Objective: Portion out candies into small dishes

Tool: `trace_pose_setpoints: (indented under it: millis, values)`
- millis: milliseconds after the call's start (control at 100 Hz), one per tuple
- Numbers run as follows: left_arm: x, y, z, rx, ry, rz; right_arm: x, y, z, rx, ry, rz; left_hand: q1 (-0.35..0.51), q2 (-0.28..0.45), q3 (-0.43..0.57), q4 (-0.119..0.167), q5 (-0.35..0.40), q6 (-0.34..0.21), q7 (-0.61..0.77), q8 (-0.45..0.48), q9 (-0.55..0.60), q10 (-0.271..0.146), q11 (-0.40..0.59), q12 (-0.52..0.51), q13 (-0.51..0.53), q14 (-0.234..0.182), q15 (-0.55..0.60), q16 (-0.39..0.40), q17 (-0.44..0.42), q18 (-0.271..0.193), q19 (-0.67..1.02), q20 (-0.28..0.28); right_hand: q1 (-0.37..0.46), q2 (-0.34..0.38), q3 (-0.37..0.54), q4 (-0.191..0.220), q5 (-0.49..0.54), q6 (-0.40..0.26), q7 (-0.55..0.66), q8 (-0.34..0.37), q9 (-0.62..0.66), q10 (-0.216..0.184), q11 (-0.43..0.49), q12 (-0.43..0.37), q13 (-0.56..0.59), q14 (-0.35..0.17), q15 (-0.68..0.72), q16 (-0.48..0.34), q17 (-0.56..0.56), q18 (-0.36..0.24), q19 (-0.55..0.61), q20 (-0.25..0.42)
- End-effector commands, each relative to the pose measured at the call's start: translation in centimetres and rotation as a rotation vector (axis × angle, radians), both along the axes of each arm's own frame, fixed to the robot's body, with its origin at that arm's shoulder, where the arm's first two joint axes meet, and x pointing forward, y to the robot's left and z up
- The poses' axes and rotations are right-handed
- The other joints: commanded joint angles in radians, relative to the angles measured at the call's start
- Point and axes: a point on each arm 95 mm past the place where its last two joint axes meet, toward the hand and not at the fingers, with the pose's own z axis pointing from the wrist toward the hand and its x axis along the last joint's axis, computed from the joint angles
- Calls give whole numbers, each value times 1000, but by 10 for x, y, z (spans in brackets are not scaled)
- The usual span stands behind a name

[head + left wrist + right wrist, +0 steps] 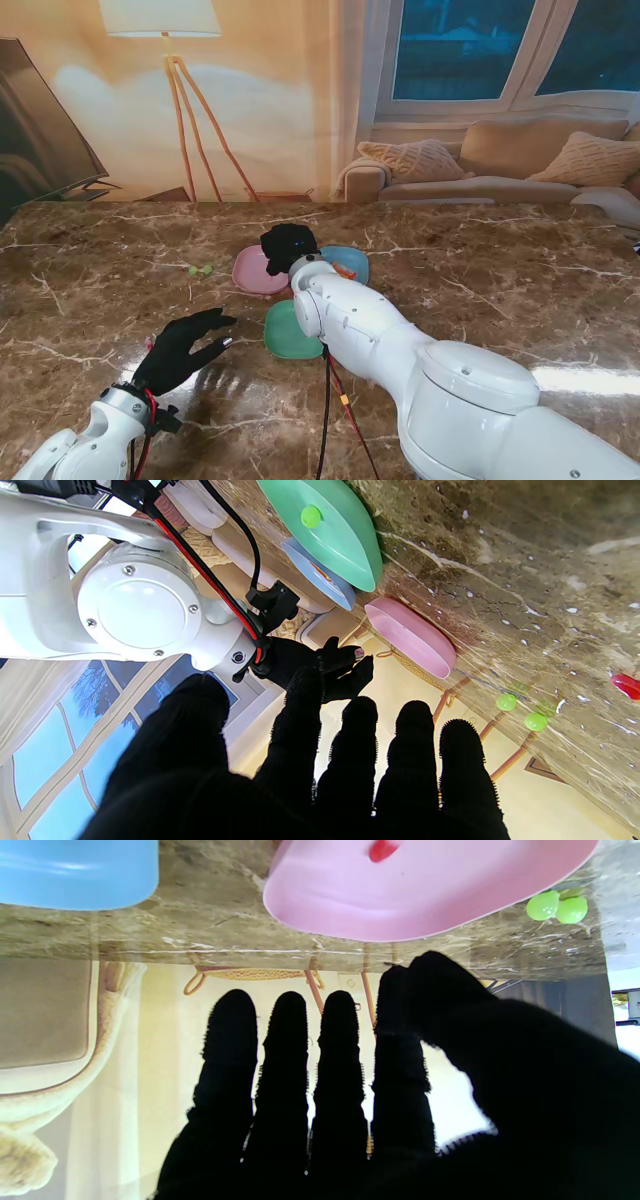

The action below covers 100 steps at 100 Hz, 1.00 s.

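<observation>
Three dishes sit grouped mid-table. Landmark: the pink dish.

The blue dish lies just right of the pink dish; the green dish lies nearer to me than it, slightly right. One green candy rests in the green dish. One red candy rests in the pink dish. Something orange shows in the blue dish; I cannot tell what it is. Two green candies lie on the table just left of the pink dish. Another red candy lies on the table nearer to me than those two.

The right robot hand hangs over the right edge of the pink dish, thumb and forefinger part open; whether anything is pinched there I cannot tell.

The left robot hand hovers over bare table, well left of the green dish and nearer to me than the pink dish, fingers spread, holding nothing.
</observation>
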Motion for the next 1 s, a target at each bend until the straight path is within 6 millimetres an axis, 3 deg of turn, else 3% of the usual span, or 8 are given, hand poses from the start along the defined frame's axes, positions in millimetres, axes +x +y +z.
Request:
trace_pose_setpoints:
  millis: [0, 340, 460, 890, 990]
  values:
    - [-3, 0, -3, 4, 10, 0, -1, -2, -5, -9, 21, -1, 7, 41, -26, -17, -5, -6, -6, 7, -30, 4, -11, -3, -23, -23, -23, -12, -12, -10, -24, -13, -5, -19, 21, 43, -23, 9, 9, -7, -23, 13, -13, -17, -46, -24, 3, -8, 1, -19, -3, 10]
    - [-2, 0, -3, 5, 6, -2, -1, -9, -1, 4, -35, 4, 7, 42, -26, -17, -7, -6, -8, 7, -30, 4, -11, -3, -23, -21, -23, -12, -12, -10, -25, -13, -26, -1, 12, 46, -44, -11, 6, -2, -30, 15, -25, -27, -52, -24, -3, -9, -6, -15, -17, 3]
    - [0, -1, -3, 1, 0, -3, -3, -19, 6, 17, -50, 17, 7, 42, -26, -17, -7, -5, -8, 7, -30, 3, -11, -3, -24, -21, -23, -12, -12, -8, -25, -13, -68, 52, -10, 77, -75, 8, -81, 49, -44, 17, -47, -47, -57, -24, -16, -13, -18, -7, -47, -6]
    - [3, -13, -4, -14, -17, -12, -59, -74, 30, 41, -97, -1, 7, 41, -26, -17, -8, -4, -10, 6, -29, 4, -11, -3, -22, -22, -24, -12, -9, -7, -23, -12, -144, 124, -30, 154, -68, 52, -254, 88, -34, 30, -129, -118, -17, -16, -58, -36, -36, 36, -151, -35]
    - [4, -16, -3, -16, -22, -16, -77, -88, 34, 50, -111, -5, 8, 40, -26, -16, -8, -2, -10, 5, -28, 4, -11, -3, -21, -22, -23, -12, -10, -7, -24, -13, -168, 147, -37, 189, -60, 66, -302, 92, -27, 33, -155, -142, -4, -11, -94, -57, -44, 48, -193, -47]
